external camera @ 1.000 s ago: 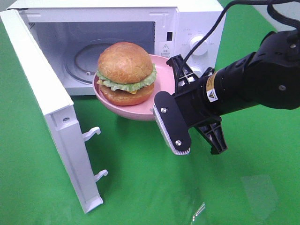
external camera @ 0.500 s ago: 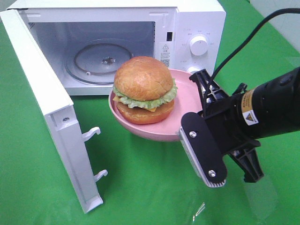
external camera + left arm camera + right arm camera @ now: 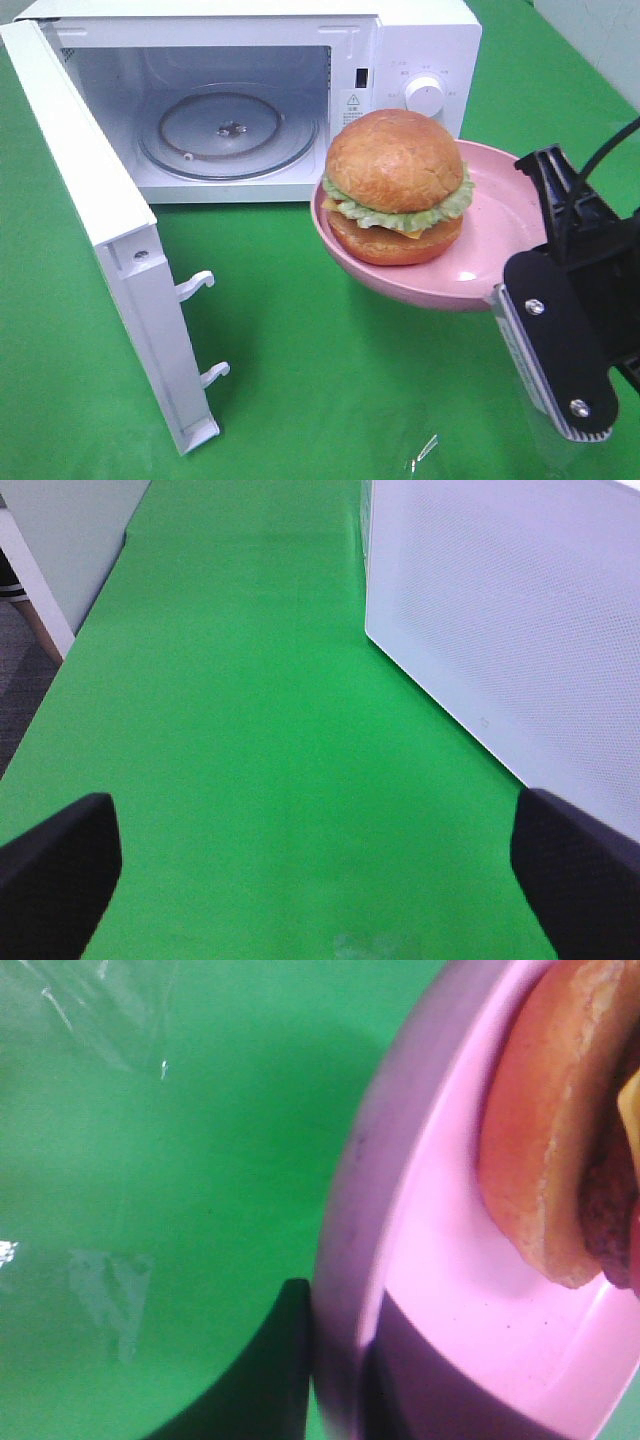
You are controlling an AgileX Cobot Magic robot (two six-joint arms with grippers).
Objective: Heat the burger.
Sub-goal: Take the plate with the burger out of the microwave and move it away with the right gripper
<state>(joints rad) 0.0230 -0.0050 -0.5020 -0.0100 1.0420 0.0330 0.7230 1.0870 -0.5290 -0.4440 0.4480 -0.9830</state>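
The burger (image 3: 396, 185), a glossy golden bun with green lettuce and an orange patty, sits on a pink plate (image 3: 500, 215). My right gripper (image 3: 522, 238) is shut on the plate's right rim and holds it in the air, in front of the control panel of the white microwave (image 3: 420, 40). The right wrist view shows the plate rim (image 3: 350, 1240) clamped between dark fingers (image 3: 275, 1380), with the burger's bottom bun (image 3: 540, 1150) beside it. My left gripper (image 3: 318, 880) is open and empty over the green cloth.
The microwave door (image 3: 95, 220) is swung wide open on the left, and its glass turntable (image 3: 228, 130) is bare. The door's white outer face (image 3: 500, 630) shows in the left wrist view. A green cloth (image 3: 300, 380) covers the table.
My right gripper has carried the plate and burger to the right and toward the front, away from the microwave's opening. The turntable is now fully uncovered.
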